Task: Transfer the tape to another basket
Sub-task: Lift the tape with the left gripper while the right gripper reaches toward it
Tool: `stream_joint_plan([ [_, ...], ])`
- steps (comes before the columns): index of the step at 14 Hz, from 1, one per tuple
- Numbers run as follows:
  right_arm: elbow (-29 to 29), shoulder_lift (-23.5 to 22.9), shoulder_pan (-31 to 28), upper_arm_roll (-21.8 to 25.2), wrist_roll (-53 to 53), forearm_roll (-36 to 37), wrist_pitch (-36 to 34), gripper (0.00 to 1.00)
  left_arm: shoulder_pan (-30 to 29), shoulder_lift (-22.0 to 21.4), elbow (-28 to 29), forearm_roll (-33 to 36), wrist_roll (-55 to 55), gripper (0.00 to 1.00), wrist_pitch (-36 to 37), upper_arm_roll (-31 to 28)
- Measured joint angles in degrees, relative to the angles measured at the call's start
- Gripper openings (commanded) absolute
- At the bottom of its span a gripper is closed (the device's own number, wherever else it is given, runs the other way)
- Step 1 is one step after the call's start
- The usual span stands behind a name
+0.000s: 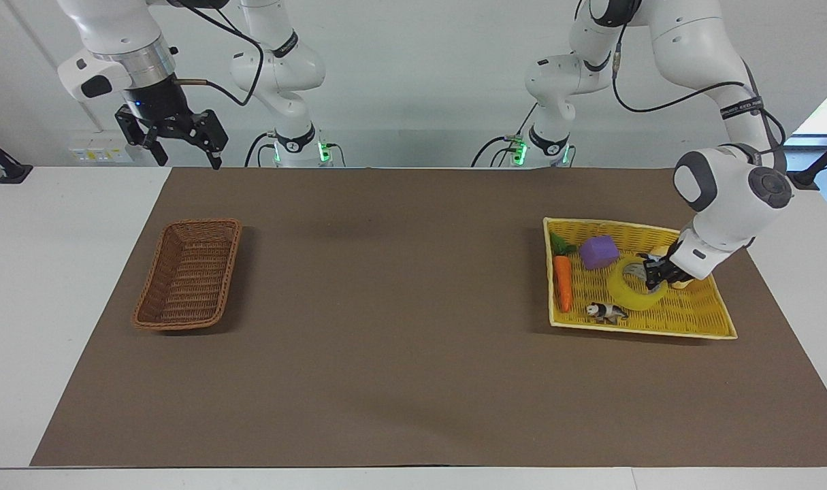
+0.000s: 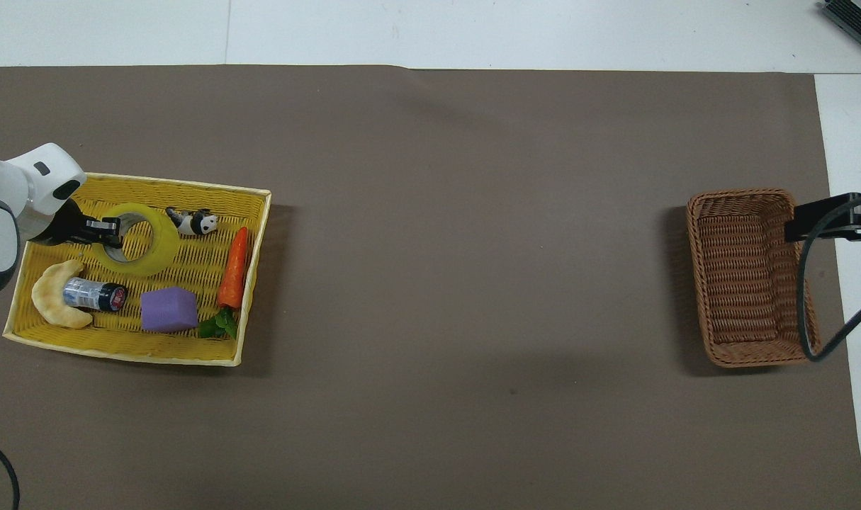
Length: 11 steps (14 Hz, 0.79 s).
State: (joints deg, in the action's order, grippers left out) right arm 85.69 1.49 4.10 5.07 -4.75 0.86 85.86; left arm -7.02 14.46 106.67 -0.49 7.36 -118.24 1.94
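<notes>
Facing view: left gripper (image 1: pixel 653 277) down in flat yellow woven tray (image 1: pixel 706 320), jaws clamped across wall of wide translucent yellow tape roll (image 1: pixel 629 287), roll tipped among purple foam block (image 1: pixel 597 252), toy carrot (image 1: pixel 562 282) and panda figure (image 1: pixel 606 312). Best lifted straight up, clear above tray rim, before any sideways travel. Then open brown tabletop (image 1: pixel 399 299) all the way to small deep brown wicker basket (image 1: pixel 189 272) at right arm's end. Right gripper (image 1: pixel 182 141) waiting high, jaws spread.
</notes>
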Motion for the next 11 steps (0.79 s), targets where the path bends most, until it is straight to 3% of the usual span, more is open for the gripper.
stream_joint_plan([
  [7,0.0,0.0,0.0,0.0,0.0,0.0,0.0,1.0,10.78,-6.51,-1.99,-0.06,-20.03,0.0,9.24,0.78],
  [11,0.0,0.0,0.0,0.0,0.0,0.0,0.0,1.0,20.03,-7.13,-2.06,-0.12,-32.83,0.0,10.54,1.02],
])
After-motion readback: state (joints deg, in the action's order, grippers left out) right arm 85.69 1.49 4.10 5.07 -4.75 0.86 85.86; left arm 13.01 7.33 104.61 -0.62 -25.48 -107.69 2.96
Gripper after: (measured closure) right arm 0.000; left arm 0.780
